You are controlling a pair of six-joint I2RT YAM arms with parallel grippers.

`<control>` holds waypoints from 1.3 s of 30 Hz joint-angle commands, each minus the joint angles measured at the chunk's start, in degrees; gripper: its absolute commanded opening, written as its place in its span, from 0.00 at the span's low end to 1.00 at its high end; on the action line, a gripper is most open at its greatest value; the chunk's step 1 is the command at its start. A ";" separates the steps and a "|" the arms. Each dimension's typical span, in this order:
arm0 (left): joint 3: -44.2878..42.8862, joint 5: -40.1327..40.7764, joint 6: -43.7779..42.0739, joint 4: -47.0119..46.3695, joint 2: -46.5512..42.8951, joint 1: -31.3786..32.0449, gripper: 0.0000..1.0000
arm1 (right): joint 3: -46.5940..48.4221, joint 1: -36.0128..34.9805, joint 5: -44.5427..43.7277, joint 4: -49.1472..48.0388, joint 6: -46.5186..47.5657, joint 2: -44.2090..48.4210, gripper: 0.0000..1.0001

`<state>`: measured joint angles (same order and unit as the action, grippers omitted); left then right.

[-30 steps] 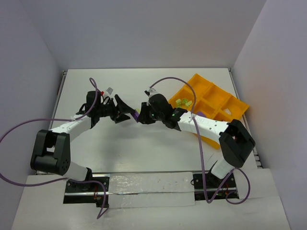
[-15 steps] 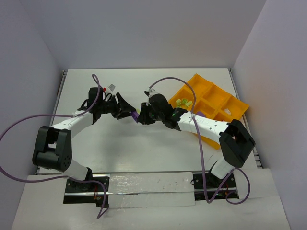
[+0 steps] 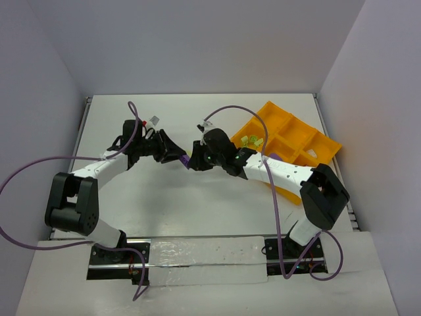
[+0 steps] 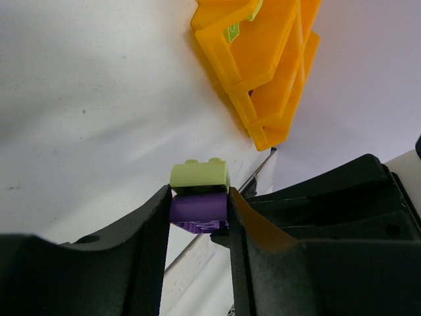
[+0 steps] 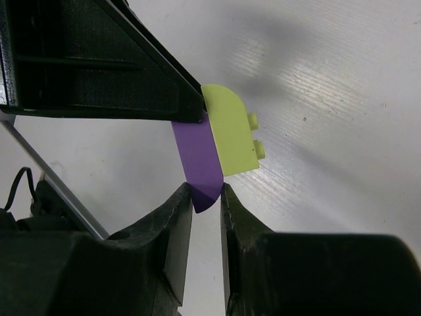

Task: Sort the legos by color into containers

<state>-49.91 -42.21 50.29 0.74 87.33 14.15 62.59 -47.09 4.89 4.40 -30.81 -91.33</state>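
Clump (image 4: 199, 191) of two bricks sits between my grippers: left gripper (image 4: 198, 205) clamped on purple brick (image 4: 196, 212), right gripper (image 5: 206, 195) pinching its corner.

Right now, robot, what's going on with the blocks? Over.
Left gripper, right gripper both pinching purple block. Green block stuck to it. Right arm lies over tray.

A matte white desk (image 3: 197, 207) fills the middle of the top view under soft, even light. Plain pale lavender-grey walls enclose it: a back wall (image 3: 210, 46) at the top, a left wall (image 3: 33, 125) and a right wall (image 3: 385, 125) at the frame's edges.
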 commanded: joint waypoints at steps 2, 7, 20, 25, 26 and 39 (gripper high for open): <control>-2.01 -0.65 -1.12 0.45 1.14 0.27 0.00 | 3.28 -0.02 -0.07 -0.57 0.67 0.47 0.31; -1.77 -2.19 -1.57 0.24 0.32 0.11 0.00 | 2.21 3.98 4.85 1.32 -0.24 3.19 0.74; -1.23 -14.89 0.47 -14.80 -2.95 -0.35 0.00 | -4.33 20.22 40.92 -11.86 -6.92 8.63 0.78; -3.04 -18.65 0.02 -18.29 -6.70 -0.35 0.00 | -4.48 20.71 46.66 -16.00 -10.11 7.54 0.79; -3.17 -19.18 -0.35 -18.32 -7.22 -0.35 0.00 | -4.83 20.66 47.58 -17.55 -11.08 7.36 0.79; -4.05 -23.09 -0.37 -19.90 -10.16 -0.17 0.00 | -8.44 20.46 53.21 -40.55 -27.81 2.29 0.76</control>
<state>-51.57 -62.55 50.41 -15.62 79.20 14.04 54.80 -26.59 55.12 -24.00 -51.25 -87.82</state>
